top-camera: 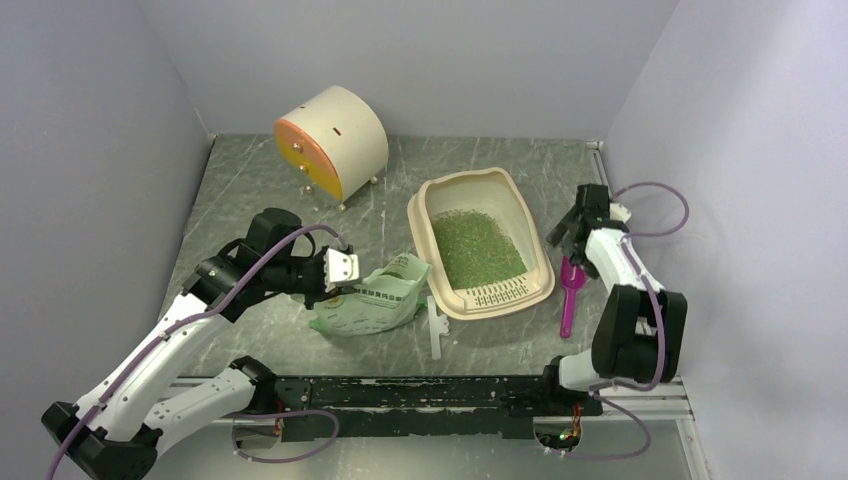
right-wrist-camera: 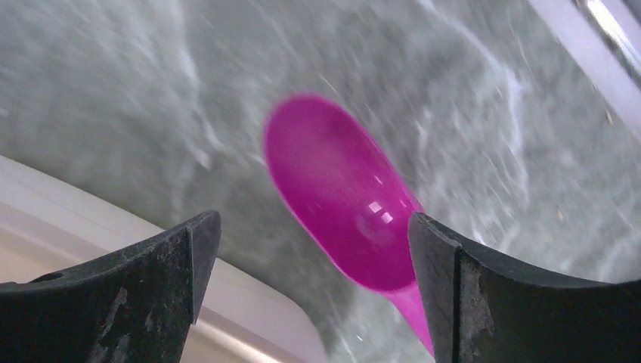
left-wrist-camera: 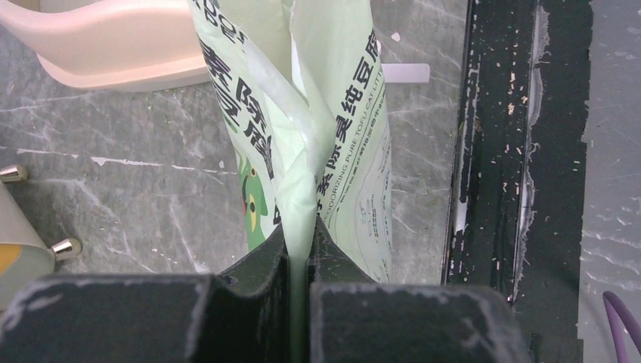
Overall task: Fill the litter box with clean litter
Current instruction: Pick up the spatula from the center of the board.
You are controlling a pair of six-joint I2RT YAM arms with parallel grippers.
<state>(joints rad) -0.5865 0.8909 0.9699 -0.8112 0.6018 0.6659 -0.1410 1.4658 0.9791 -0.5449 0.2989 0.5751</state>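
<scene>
The beige litter box stands right of the table's middle, its grille ledge towards the near edge. A bed of green litter covers its floor. A light-green printed bag lies on its side left of the box. My left gripper is shut on a fold of that bag, pinched flat between the jaws. My right gripper hovers open just right of the box. Below it the magenta scoop lies on the table, untouched, with the box's rim at the lower left.
A cream half-cylinder cabinet with an orange face stands at the back left. The scoop lies right of the box. A white strip lies in front of the box. A black rail runs along the near edge.
</scene>
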